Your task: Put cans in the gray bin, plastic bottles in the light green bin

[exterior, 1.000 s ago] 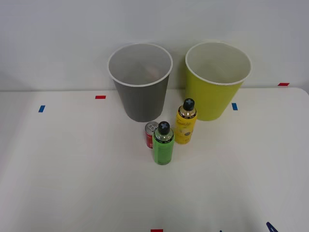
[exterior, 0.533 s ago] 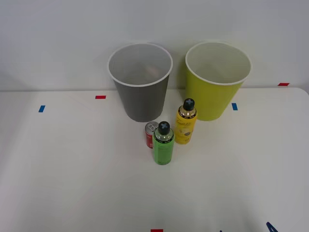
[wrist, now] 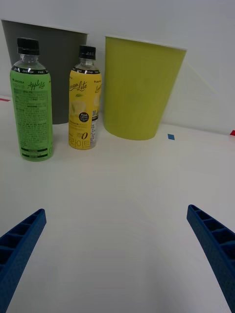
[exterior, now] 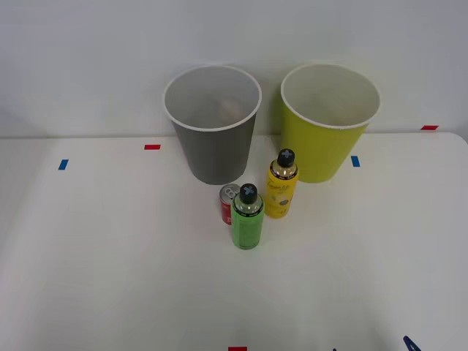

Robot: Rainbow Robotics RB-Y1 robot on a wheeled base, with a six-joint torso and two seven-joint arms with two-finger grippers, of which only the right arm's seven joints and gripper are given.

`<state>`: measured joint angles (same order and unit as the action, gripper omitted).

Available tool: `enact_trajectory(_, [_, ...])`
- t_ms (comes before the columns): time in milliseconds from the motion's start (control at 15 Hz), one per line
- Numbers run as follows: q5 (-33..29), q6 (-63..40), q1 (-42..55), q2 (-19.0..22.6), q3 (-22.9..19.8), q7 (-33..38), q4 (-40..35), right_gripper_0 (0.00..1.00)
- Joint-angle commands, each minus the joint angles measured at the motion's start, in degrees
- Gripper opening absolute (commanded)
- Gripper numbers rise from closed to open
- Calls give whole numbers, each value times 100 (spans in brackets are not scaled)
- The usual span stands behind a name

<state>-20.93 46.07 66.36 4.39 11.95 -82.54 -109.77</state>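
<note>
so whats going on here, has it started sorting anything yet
Nothing is held at this moment. The right gripper is open and low over the table, facing the green bottle and the yellow bottle, both upright. The red can stands just behind the green bottle, in front of the gray bin. Something pale with an orange tint lies inside that bin, too dim to identify. The light green bin looks empty from the front view.

A white table carries two round bins at its far side, the gray bin left of the light green bin. In front of them stand a red can, a green bottle touching it, and a yellow bottle. Small red and blue tape marks dot the surface.
</note>
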Motion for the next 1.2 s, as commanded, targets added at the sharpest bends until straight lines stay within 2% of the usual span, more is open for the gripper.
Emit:
enact_trajectory(67, [1, -1, 0, 1, 0, 1, 0, 100])
enact_trajectory(1200, [1, -1, 0, 1, 0, 1, 0, 100])
